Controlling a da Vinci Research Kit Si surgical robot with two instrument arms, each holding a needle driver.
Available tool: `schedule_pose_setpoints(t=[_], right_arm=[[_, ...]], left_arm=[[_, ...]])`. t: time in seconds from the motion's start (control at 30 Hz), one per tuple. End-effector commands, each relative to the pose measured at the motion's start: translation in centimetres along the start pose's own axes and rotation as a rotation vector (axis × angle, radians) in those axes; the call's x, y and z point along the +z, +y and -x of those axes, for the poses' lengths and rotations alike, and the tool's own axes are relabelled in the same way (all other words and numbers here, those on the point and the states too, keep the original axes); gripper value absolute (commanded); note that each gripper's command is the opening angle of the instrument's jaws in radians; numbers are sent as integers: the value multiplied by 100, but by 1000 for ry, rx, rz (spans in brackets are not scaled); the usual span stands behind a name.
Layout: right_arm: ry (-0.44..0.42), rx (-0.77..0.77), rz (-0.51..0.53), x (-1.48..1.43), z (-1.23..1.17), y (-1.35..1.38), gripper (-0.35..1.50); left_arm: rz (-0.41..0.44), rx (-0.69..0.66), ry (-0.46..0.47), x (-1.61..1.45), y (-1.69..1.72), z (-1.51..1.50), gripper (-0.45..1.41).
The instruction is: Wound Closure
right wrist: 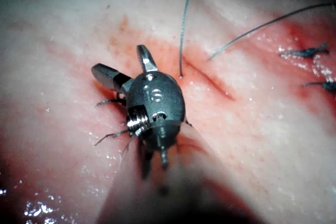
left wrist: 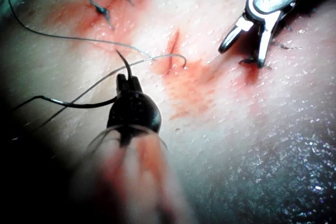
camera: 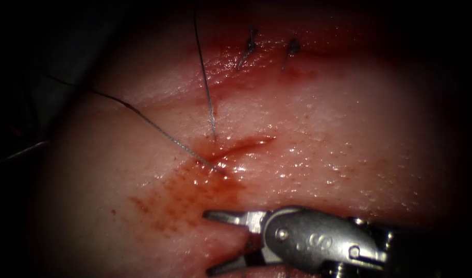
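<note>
Below the cut [camera: 236, 149], the right tool [camera: 215, 242] hovers with jaws wide open, holding nothing. Two strands of thread [camera: 205, 77] enter the tissue [camera: 349, 128] at the cut, beside two older stitches [camera: 251, 46]. Seen from the left wrist, the left tool [left wrist: 127, 81] clamps the one needle [left wrist: 79, 104] mid-curve, clear of the tissue.

right claw [camera: 211, 242] spread, left claw [left wrist: 127, 81] closed

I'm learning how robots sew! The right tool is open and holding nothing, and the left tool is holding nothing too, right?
Not quite. In the left wrist view the left tool has its jaws shut on the curved needle, which is out of the tissue. The right tool is indeed open and holds nothing, near the cut with the thread running through it.
</note>
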Motion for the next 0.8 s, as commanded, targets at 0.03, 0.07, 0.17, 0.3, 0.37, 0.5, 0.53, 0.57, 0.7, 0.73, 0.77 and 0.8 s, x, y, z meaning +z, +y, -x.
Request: schedule_pose_setpoints(t=[0.03, 0.07, 0.17, 0.3, 0.37, 0.5, 0.53, 0.57, 0.7, 0.73, 0.77, 0.8], right_arm=[[-16, 9, 25, -9, 8, 12, 125], [-26, 8, 41, -12, 10, 18, 121], [-35, 15, 65, -12, 17, 27, 121], [-74, 9, 96, 12, 49, 49, 116], [-82, 5, 96, 18, 56, 52, 114], [-109, 32, 92, 49, 80, 60, 101], [-109, 32, 92, 49, 80, 60, 101], [-112, 31, 95, 53, 82, 60, 99], [-134, 60, 93, 60, 85, 57, 44], [-140, 66, 91, 60, 84, 56, 24], [-140, 71, 91, 60, 83, 55, 5], [-143, 89, 91, 61, 82, 53, -11]], left_arm=[[-20, 15, -19, 11, 0, 6, -45], [-30, 22, -29, 12, -2, 9, -45], [-36, 23, -32, 13, -3, 12, -45], [-40, 24, -37, 13, 1, 10, -45], [-37, 24, -34, 12, 2, 9, -45], [-14, 23, -14, 11, 5, 6, -45], [-14, 23, -14, 11, 5, 6, -45], [-15, 23, -14, 11, 5, 6, -45], [-13, 23, -12, 12, 5, 6, -45], [-13, 23, -12, 12, 5, 6, -45], [-13, 23, -12, 12, 5, 6, -45], [-14, 23, -12, 12, 6, 6, -45]])
